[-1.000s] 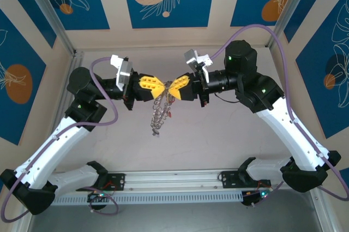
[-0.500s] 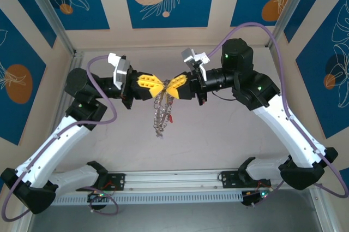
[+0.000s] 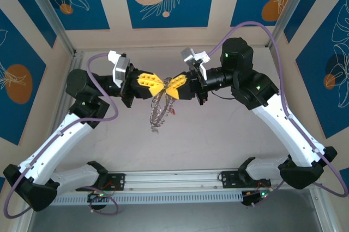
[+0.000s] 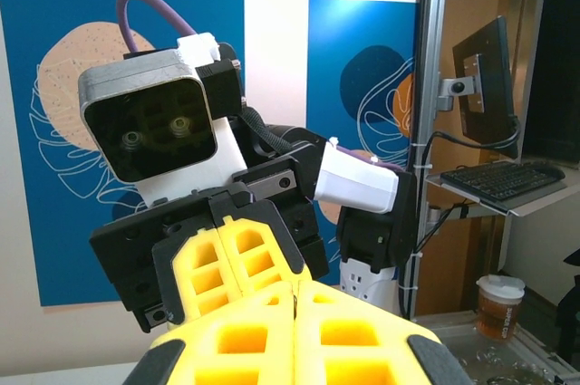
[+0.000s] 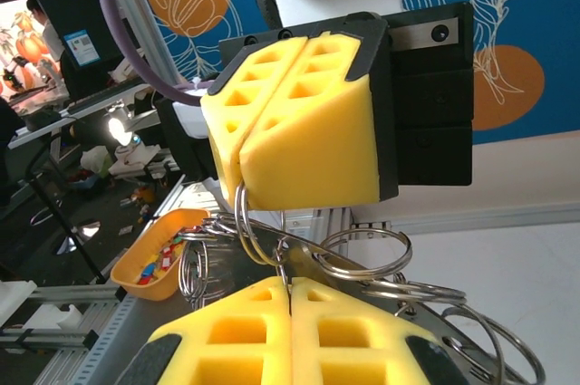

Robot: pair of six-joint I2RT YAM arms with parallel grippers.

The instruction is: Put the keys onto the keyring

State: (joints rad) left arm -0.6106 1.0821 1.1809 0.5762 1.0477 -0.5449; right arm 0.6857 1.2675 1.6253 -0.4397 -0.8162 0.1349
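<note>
One keyring (image 3: 158,109) is held up above the tabletop (image 3: 229,139), at the spot where the two hands meet tip to tip. In the overhead view it is seen nearly edge-on as a narrow silver-grey bunch. Its long axis runs from the fingertips toward the near edge of the tabletop and leans slightly to the left. Its lower end hangs clear of the tabletop.

In the right wrist view the keyring is shown as a flat metal piece edged with thin wire loops. At least five loops can be counted there, overlapping one another and bright with reflections. Whether any keys hang on the loops cannot be told.

Two hands are seen, each with two yellow fingers. The left hand (image 3: 158,85) is fully closed, its fingers pressed together along a thin seam, and one wire loop is seen coming out from between its tips. The right hand (image 3: 172,86) is also fully closed, and a thin wire loop of the keyring is seen running into the seam between its fingers, so the keyring appears to be gripped from both sides.

One orange dish (image 5: 136,283) is seen in the background of the right wrist view, with small coloured pieces in it that are too small to be named.
</note>
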